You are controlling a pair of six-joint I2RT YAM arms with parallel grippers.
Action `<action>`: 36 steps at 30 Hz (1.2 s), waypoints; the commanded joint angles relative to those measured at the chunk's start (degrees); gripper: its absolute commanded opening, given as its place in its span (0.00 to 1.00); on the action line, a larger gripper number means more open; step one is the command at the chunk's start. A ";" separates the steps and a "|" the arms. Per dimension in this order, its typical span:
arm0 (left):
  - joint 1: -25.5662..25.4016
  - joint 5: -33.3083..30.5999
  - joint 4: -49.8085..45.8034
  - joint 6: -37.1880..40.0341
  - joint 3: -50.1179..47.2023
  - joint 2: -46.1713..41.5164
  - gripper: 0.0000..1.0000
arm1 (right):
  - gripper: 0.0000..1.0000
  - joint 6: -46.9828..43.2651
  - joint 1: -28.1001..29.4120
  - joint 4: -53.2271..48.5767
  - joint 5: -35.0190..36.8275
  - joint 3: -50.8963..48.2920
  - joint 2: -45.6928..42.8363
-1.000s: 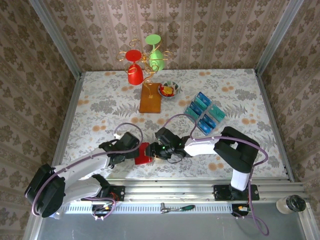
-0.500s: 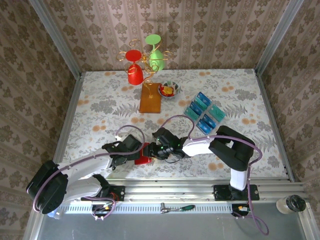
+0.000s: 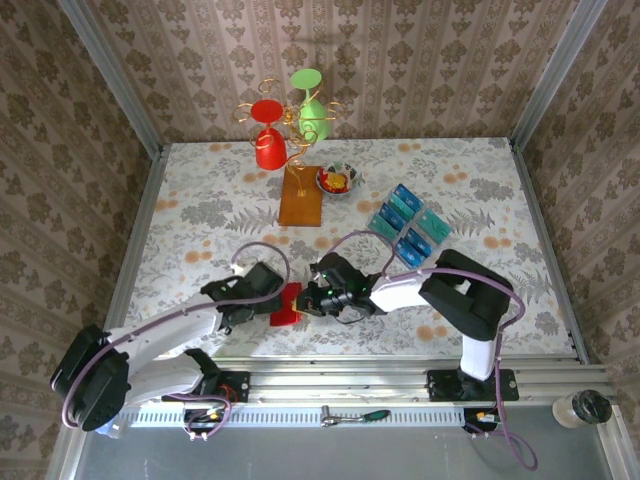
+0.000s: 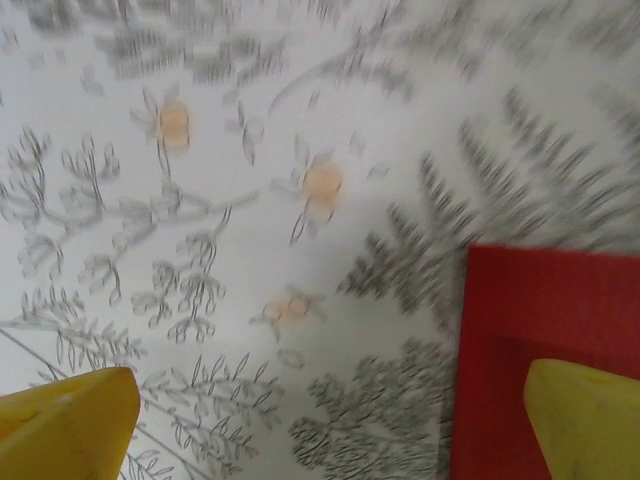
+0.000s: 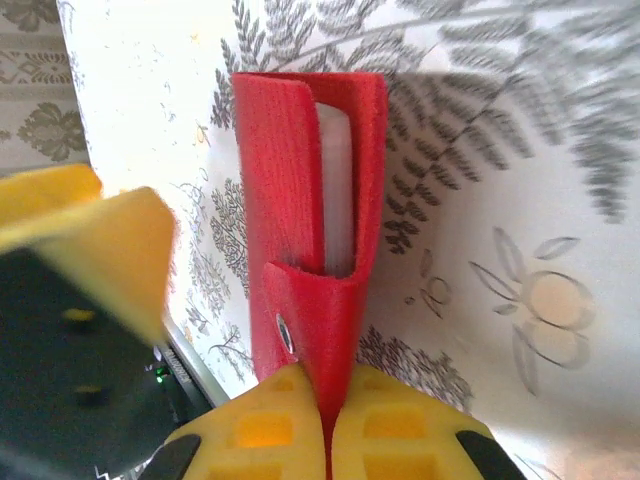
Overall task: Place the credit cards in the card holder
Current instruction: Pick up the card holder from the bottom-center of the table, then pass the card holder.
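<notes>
Credit cards (image 3: 408,228) behind card holder (image 3: 287,303)

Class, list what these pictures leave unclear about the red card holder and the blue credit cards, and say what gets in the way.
- Right wrist view: the card holder, pinched by the right claw, hides its pockets behind its own flaps.
- Left wrist view: the frame edge cuts off most of the card holder.
- Top view: the credit cards are too small to count.
</notes>
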 commanded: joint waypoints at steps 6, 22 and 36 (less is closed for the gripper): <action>13.30 19.35 8.57 11.14 14.24 -1.37 1.00 | 0.00 -9.74 -11.25 -10.30 -2.69 -1.43 -17.37; 15.50 43.10 43.75 -3.24 13.00 9.01 0.99 | 0.00 -5.93 -21.12 -5.94 -15.58 0.10 -24.09; 15.33 47.28 50.13 -5.46 11.44 11.08 0.80 | 0.00 -0.21 -21.10 1.09 -17.75 0.89 -23.09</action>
